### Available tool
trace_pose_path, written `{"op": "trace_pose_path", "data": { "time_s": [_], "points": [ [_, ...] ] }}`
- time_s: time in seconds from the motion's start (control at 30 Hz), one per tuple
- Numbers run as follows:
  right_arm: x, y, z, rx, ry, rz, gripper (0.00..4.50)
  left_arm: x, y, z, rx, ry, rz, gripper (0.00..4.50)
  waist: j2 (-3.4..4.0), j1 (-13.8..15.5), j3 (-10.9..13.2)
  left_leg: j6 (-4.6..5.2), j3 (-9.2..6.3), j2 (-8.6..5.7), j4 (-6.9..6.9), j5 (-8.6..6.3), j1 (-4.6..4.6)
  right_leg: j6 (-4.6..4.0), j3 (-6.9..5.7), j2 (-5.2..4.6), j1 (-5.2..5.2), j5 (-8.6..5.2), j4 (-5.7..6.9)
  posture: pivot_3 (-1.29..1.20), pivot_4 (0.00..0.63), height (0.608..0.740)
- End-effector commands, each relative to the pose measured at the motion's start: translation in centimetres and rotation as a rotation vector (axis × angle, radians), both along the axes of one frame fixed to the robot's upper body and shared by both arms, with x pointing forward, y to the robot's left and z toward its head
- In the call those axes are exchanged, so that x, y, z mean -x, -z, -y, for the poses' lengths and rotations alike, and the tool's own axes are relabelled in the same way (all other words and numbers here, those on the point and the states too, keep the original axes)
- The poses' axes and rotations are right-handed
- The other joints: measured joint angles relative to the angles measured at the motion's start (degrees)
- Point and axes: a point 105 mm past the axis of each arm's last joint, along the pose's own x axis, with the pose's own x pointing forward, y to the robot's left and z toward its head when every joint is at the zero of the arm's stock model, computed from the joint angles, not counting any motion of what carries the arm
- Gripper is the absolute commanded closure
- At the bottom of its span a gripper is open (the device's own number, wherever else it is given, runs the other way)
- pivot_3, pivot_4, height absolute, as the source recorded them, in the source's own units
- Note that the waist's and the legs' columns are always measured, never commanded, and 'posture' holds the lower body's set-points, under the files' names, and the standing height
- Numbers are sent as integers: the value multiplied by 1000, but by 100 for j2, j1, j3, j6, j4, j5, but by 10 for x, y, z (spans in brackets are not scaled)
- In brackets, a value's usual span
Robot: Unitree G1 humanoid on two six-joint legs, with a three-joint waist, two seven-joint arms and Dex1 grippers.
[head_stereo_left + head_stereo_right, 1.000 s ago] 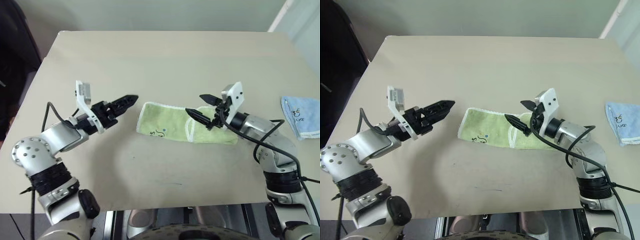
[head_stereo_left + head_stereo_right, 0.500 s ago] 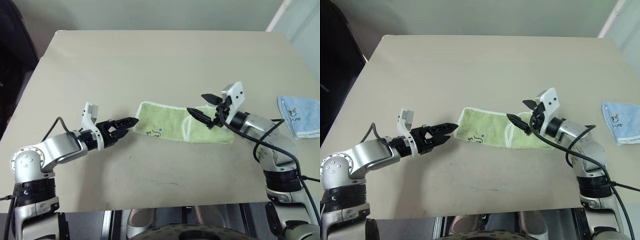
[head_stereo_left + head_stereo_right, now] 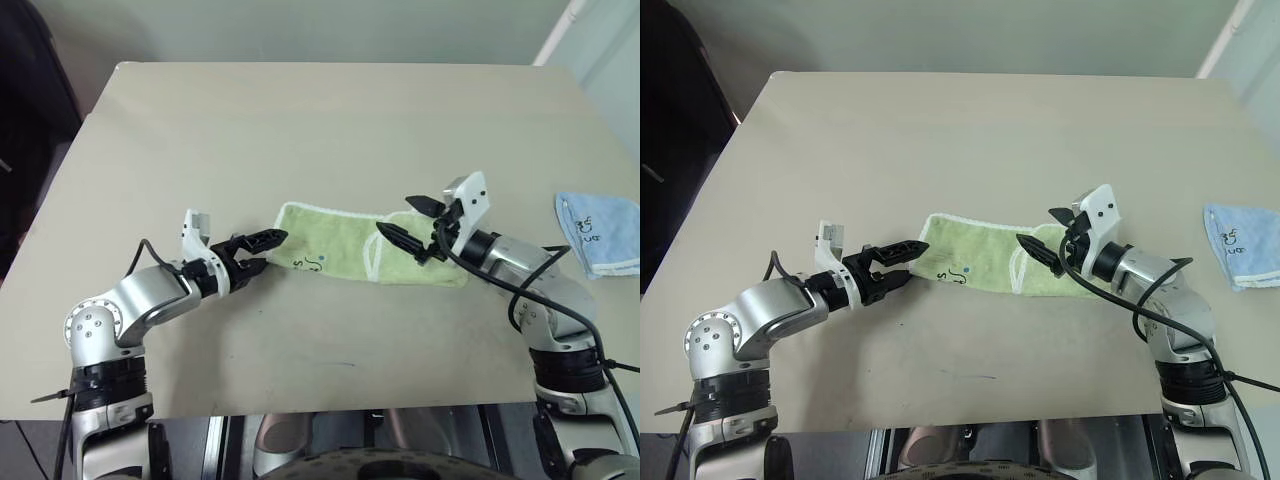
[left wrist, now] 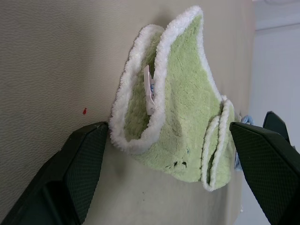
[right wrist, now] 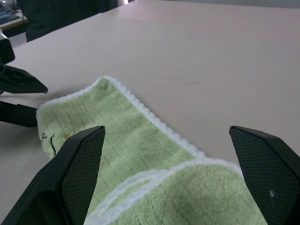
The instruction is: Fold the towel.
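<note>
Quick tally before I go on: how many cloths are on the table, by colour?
Light green terry towel with white stitched edging: 1
Smaller light blue cloth with a dark print: 1
Total: 2

A plain indoor test room is suggested: a bare beige tabletop [image 3: 330, 120] is set before a pale blank wall [image 3: 300, 25].
</note>
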Motion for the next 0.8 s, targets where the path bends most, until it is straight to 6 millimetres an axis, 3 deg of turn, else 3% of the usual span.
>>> {"op": "trace_pose_path", "data": {
  "time_s": [0.03, 0.37, 0.5, 0.63, 0.8],
  "points": [
    [0, -13, 5, -7, 23, 53, 0, -2, -3, 7, 39, 13, 12, 930, -2, -2, 1, 0, 0, 2, 0, 0, 0, 7, 0, 2, -1, -4, 0, 0, 150, 740],
    [-2, -9, 7, -1, 43, 48, 0, -3, -7, 5, 61, 16, 32, 4399, -9, -10, 6, -18, 4, 19, -6, -1, 0, -18, -1, 18, -7, 9, -4, 0, 150, 740],
    [0, -9, 8, -2, 41, 47, 0, -3, -12, 4, 63, 31, 57, 4483, -11, -10, 6, -19, 5, 20, -5, -1, 0, -17, -1, 18, -7, 9, -6, 0, 150, 740],
    [2, -16, 12, -16, 38, 64, 0, 2, -38, 18, 104, 178, 196, 4483, -21, -1, 13, -17, 2, 21, -5, -3, -2, -19, -1, 19, -9, 9, -4, 0, 150, 740],
    [4, -23, 24, -18, 70, 86, 0, 7, -49, 28, 48, 313, 234, 4483, -24, -13, 14, -18, 3, 21, -5, -5, -2, -20, 1, 17, -9, 10, -5, 0, 150, 740]
  ]
}}
